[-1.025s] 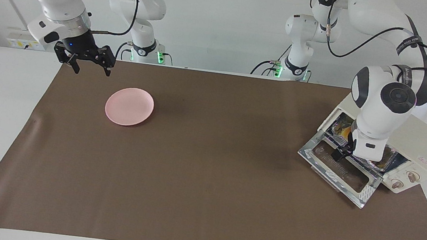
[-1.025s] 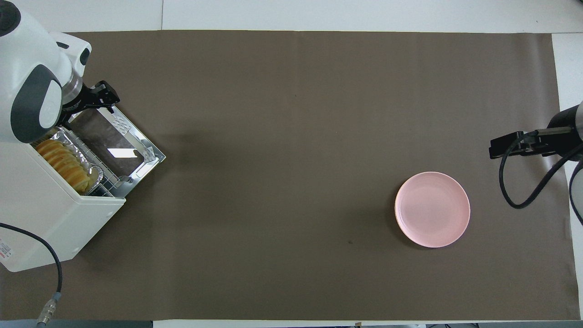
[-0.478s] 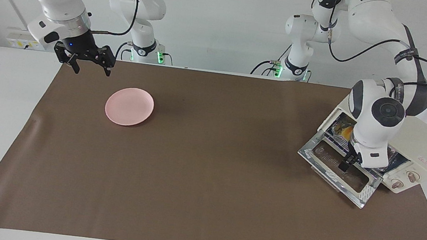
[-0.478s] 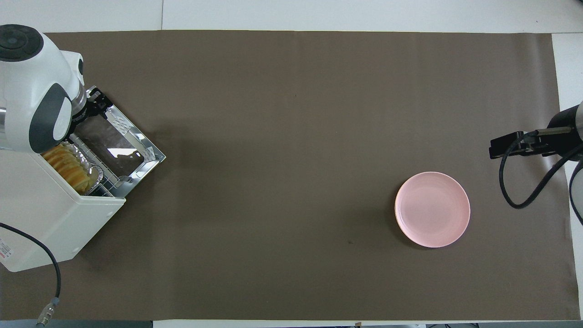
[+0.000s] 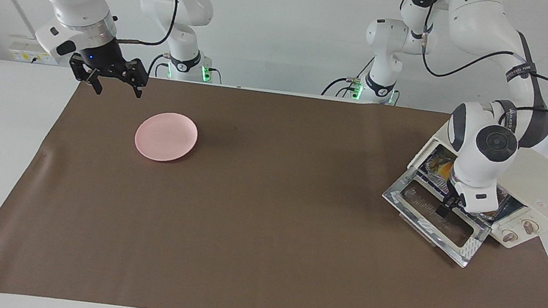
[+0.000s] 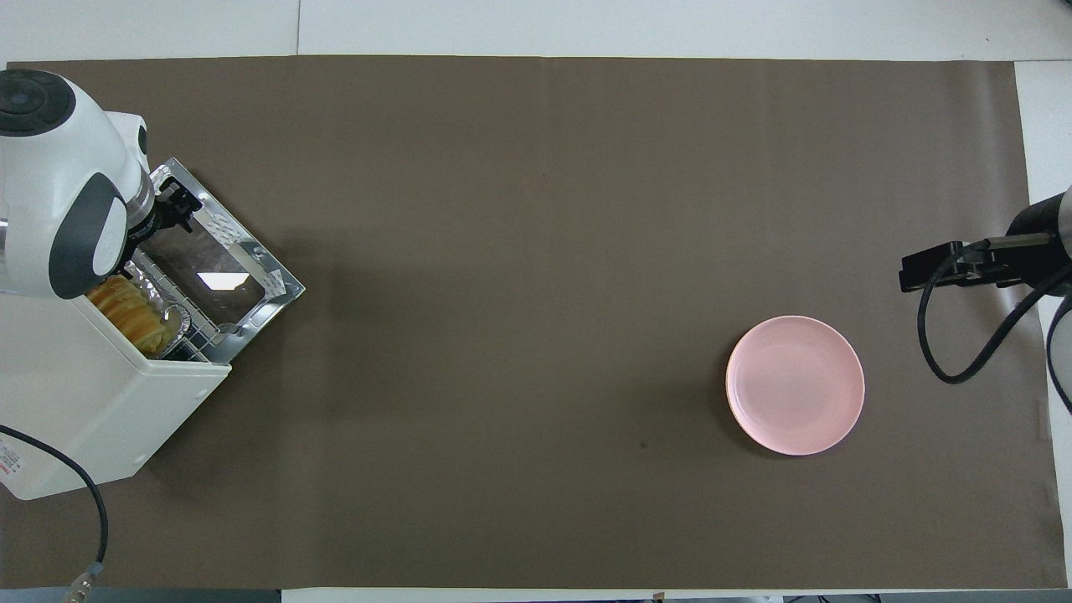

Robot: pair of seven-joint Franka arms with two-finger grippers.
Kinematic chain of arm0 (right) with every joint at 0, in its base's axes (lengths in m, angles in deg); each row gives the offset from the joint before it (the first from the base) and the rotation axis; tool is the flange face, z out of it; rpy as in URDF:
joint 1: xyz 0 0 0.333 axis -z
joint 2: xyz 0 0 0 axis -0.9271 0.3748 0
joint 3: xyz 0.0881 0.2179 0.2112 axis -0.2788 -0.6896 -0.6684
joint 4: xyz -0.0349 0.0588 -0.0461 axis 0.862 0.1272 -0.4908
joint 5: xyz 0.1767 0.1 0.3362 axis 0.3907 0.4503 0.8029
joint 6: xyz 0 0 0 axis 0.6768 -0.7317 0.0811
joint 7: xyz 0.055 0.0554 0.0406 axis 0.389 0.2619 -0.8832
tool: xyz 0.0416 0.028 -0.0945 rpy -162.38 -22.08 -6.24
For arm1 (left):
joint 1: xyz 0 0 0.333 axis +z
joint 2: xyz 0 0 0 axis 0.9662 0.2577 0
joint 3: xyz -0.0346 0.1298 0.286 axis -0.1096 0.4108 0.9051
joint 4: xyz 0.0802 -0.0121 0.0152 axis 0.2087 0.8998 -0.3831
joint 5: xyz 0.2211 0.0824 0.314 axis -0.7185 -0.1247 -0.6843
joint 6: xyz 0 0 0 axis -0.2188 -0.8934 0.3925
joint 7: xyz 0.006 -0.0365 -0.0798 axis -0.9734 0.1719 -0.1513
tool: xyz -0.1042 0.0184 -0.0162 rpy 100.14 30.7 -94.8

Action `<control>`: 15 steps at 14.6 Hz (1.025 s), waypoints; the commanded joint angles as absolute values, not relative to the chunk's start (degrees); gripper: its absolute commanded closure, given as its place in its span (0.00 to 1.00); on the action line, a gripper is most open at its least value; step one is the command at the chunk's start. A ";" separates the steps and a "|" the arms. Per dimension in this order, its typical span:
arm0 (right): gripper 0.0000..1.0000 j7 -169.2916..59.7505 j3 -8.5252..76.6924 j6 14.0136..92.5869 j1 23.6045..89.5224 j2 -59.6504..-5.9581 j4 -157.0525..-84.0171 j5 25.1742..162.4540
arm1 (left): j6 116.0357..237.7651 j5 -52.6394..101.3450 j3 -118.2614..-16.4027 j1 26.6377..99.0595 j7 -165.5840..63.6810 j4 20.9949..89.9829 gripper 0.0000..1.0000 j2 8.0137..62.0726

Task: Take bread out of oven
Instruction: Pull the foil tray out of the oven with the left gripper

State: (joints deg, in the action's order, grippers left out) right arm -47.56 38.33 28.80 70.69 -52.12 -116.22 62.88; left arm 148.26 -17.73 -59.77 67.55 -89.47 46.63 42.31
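Oven [image 5: 536,189] [image 6: 92,394]: cream-white box at the right edge of the facing view, at the left edge of the overhead view, turned at an angle on the brown mat [image 5: 266,216] [image 6: 536,251]. Its glass door [image 5: 435,221] [image 6: 213,268] hangs down flat and open, with a bright glare patch on the glass in the overhead view. Two knobs [image 5: 520,230] show on the front panel in the facing view.

Inside the oven: a wire rack [image 6: 197,331] carrying a crinkled foil tray [image 6: 167,314]. The bread [image 6: 130,310] [image 5: 442,168], a golden ridged loaf, lies in that tray within the oven mouth. In both views the left arm's white wrist covers part of it, so only one end of the loaf shows in each.

Left gripper [image 5: 448,207] [image 6: 172,205]: over the open door near the oven mouth, at the right of the facing view. Its black fingers stand apart and hold nothing; no contact with the bread can be made out.

Pink plate [image 5: 166,136] [image 6: 795,385]: sits bare on the mat toward the left of the facing view, well apart from the oven.

Right gripper [image 5: 114,83] [image 6: 942,268]: hangs at the upper left of the facing view, over the mat's edge near the plate, waiting, jaws spread and holding nothing.

A black cable of the left arm runs along the lower left of the overhead view.
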 commanded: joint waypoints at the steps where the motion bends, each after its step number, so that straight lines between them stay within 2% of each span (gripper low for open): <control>1: 0.00 -48.62 37.86 28.16 71.50 -52.63 -116.36 62.87 | 152.06 -19.24 -60.09 67.95 -90.97 51.40 0.00 39.57; 11: 0.00 -48.62 37.86 28.08 71.50 -52.63 -116.27 62.87 | 155.40 -19.33 -60.17 68.56 -90.79 55.36 0.00 38.17; 15: 0.00 -48.62 37.94 28.08 71.50 -52.63 -116.28 62.87 | 157.78 -19.33 -60.09 68.56 -90.79 58.26 0.09 37.03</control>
